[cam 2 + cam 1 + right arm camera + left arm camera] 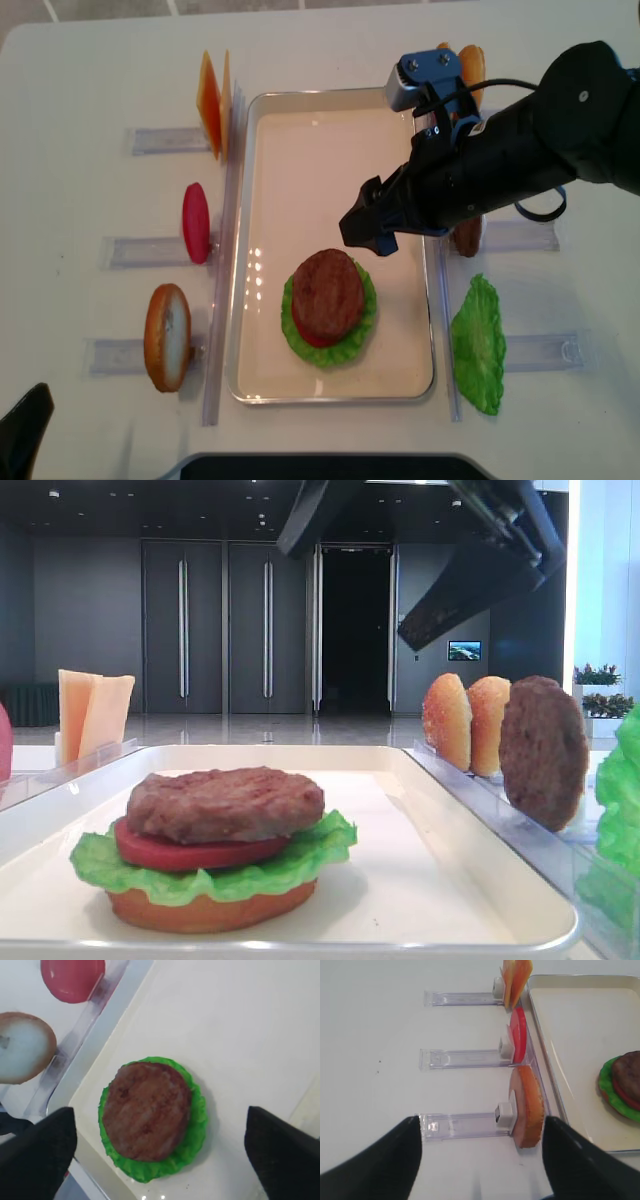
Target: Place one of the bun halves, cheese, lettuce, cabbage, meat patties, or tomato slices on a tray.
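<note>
- On the tray [440, 810], near its front rim, a stack is built: bottom bun, lettuce [300, 865], tomato, meat patty [225, 803] topmost.
- Above the tray, the right gripper [365, 228] hangs spread wide, empty; patty looks delivered.
- Beyond the tray's left rim, cheese [92, 712] remains; the left gripper [480, 1160] stands parted, holding nothing.

You have bare tray [330, 160] floor at the far end, beyond the stacked burger [328, 300]; the right gripper [368, 228] hangs wide-jawed over the middle, above that stack. Along the left rim, clear holders [465, 1125] with upright cheese [212, 103], tomato slice [196, 222] and bun half [167, 336] block any low sideways entry. On the right, standing buns, a patty [543, 750] and lettuce [479, 343] line the rim likewise.
</note>
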Robot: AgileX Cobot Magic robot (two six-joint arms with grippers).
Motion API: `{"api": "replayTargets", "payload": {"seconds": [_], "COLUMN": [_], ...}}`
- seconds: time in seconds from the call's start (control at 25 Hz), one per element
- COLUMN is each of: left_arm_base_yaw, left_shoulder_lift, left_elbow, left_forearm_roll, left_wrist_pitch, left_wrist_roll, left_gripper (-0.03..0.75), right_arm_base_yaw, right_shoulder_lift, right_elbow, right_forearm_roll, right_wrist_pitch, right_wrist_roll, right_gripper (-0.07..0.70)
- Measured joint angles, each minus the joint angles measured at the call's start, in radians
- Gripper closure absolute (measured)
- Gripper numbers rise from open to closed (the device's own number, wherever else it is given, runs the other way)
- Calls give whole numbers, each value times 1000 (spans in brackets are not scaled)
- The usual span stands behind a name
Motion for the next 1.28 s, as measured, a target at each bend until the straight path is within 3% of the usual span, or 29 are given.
{"api": "replayTargets", "payload": {"seconds": [0.16, 0.28, 0.52, 0.76, 0.92, 1.04, 1.28], "left_arm_base_yaw": [0, 0, 0, 0, 0, 0, 0], "left_shoulder_lift": [0, 0, 0, 0, 0, 0, 0], "left_elbow": [0, 0, 0, 0, 0, 0, 0], "left_forearm_roll": [0, 0, 0, 0, 0, 0, 1], "left_wrist_pitch": [0, 0, 0, 0, 0, 0, 0], "left_wrist_roll": [0, 0, 0, 0, 0, 0, 0], "left_gripper": [145, 145, 145, 145, 145, 145, 145], "right_arm_base_yaw": [0, 0, 0, 0, -2, -40, -234], "right_shoulder_lift": [-74, -108, -115, -118, -119, -121, -123], "right_elbow": [-13, -68, -243, -354, -358, -358, -358], "right_forearm_roll": [-135, -309, -688, -976, -1062, -1070, -1069], "right_wrist_pitch": [-16, 19, 203, 376, 439, 449, 467], "right_wrist_roll": [121, 276, 590, 777, 831, 847, 853], "right_gripper": [-36, -36, -32, -28, -21, -18, -11]}}
